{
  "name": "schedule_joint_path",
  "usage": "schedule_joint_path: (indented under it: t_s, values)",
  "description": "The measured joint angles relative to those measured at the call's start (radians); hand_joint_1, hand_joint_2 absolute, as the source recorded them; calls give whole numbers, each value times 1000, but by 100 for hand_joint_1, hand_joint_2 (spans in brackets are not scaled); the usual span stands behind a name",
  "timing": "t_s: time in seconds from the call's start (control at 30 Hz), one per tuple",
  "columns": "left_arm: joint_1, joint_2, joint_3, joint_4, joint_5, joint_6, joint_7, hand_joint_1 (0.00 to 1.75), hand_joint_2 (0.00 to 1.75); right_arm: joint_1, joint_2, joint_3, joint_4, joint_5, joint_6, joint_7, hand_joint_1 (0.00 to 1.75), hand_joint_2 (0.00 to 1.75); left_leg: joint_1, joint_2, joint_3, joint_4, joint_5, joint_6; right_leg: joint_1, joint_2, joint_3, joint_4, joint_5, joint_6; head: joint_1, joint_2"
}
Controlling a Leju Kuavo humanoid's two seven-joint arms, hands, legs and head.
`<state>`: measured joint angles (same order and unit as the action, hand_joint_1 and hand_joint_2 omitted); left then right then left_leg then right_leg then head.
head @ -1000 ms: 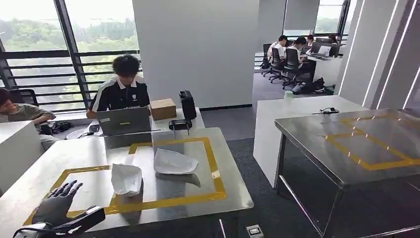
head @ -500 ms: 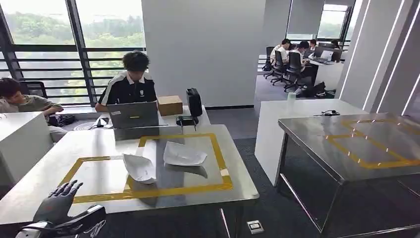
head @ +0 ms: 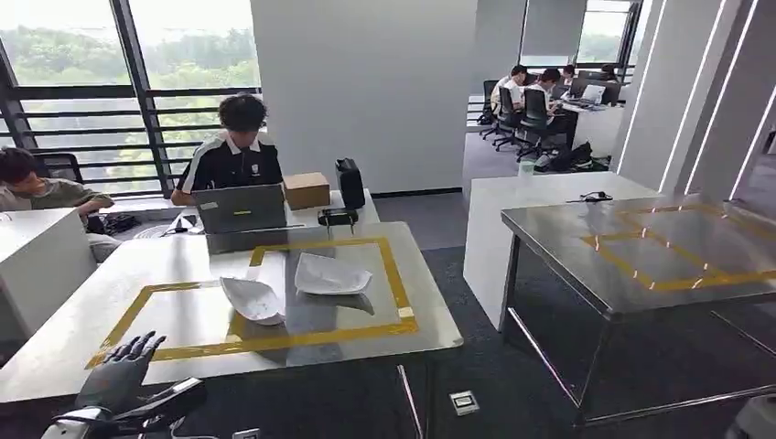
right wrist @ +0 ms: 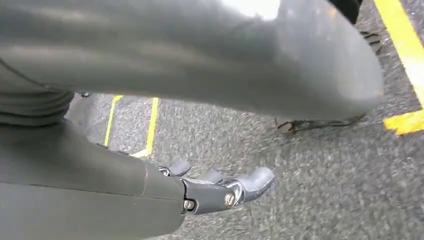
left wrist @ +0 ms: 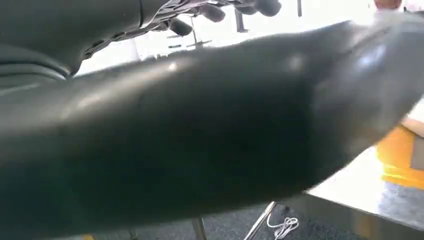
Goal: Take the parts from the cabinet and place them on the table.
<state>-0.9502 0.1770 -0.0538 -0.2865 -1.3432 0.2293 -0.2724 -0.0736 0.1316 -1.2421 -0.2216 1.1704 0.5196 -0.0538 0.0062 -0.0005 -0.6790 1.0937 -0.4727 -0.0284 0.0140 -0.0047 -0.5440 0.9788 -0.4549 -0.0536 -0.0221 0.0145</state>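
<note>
Two white shell-shaped parts lie on the steel table (head: 183, 315) inside yellow tape frames: one part (head: 253, 300) near the middle, the other part (head: 331, 274) just right of it. My left hand (head: 123, 377) hovers at the table's near left edge, fingers spread, holding nothing. In the left wrist view its thick thumb (left wrist: 200, 125) covers most of the picture, with the dark fingertips (left wrist: 225, 9) beyond it. My right hand (right wrist: 150, 170) hangs over the grey carpet with its fingers (right wrist: 220, 187) loosely extended and nothing in them.
A person (head: 233, 155) sits behind a laptop (head: 242, 208) at the table's far side, beside a cardboard box (head: 307, 190). A second steel table (head: 659, 247) with yellow tape stands to the right, a white counter (head: 540, 197) behind it. Dark carpet runs between the tables.
The whole picture has shifted: the camera has drawn back from the table. My left hand is still at the table's front edge. Both white parts still lie on the table.
</note>
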Motion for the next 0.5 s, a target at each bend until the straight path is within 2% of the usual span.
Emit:
schedule_joint_path:
  t_s: [0.07,0.1,0.13,0.17,0.2,0.23,0.27,0.3,0.33,0.4,0.43,0.47,0.5]
  values:
    - [4,3,0,2,1,0,0,0,0,0,0,0,0,1,0,1,0,0,5,0,-40,146,-87,-11,-1,-1,-19,3,13,1,-1,0]
    - [9,5,0,3,2,0,-1,0,0,1,0,0,0,2,0,2,0,0,8,1,-50,204,-102,-17,-2,-1,-30,5,20,2,0,0]
    - [13,5,0,3,3,2,-1,0,0,1,0,0,0,3,0,3,0,0,11,1,-43,215,-94,-20,-3,-1,-40,9,25,5,-1,0]
    - [16,7,0,3,3,3,-4,0,0,1,0,0,0,3,0,6,0,0,16,1,-16,187,-66,-25,-6,-2,-54,16,30,9,0,0]
    - [16,9,0,3,3,3,-9,0,0,1,0,0,0,5,0,7,0,0,20,1,27,126,-34,-30,-10,-2,-67,24,35,15,0,0]
    - [16,10,0,2,5,6,-12,0,0,1,0,0,0,6,0,7,0,0,25,3,87,39,-9,-36,-14,-2,-79,34,37,19,0,0]
    - [15,11,0,2,5,8,-15,0,0,0,-2,0,0,6,0,6,0,0,28,5,125,-36,-39,-45,-14,-2,-91,44,39,25,0,0]
    - [15,11,0,0,6,10,-17,0,0,0,-1,0,0,6,0,5,0,0,14,-3,143,-54,-38,-31,-11,-2,-101,53,42,32,0,0]
    - [19,13,0,0,6,11,-18,0,0,1,-1,0,0,8,0,4,0,0,15,0,134,-51,-35,-19,-10,0,-104,57,50,39,2,0]
    - [23,14,0,0,8,11,-18,0,0,3,-1,0,0,10,0,3,0,0,9,-2,124,-47,-27,-1,-14,0,-110,51,64,52,4,0]
    - [23,14,0,0,9,11,-18,0,0,5,-1,0,0,9,0,3,0,0,14,0,117,-55,-17,15,-16,1,-115,53,65,58,4,0]
    - [21,14,0,-1,9,11,-18,0,0,5,0,0,0,10,0,3,0,0,13,2,110,-54,-9,26,-19,2,-125,73,33,63,4,0]
    - [21,14,0,-1,10,11,-19,0,0,5,1,0,0,10,3,2,0,0,13,2,99,-54,0,36,-19,2,-146,132,-23,65,4,0]
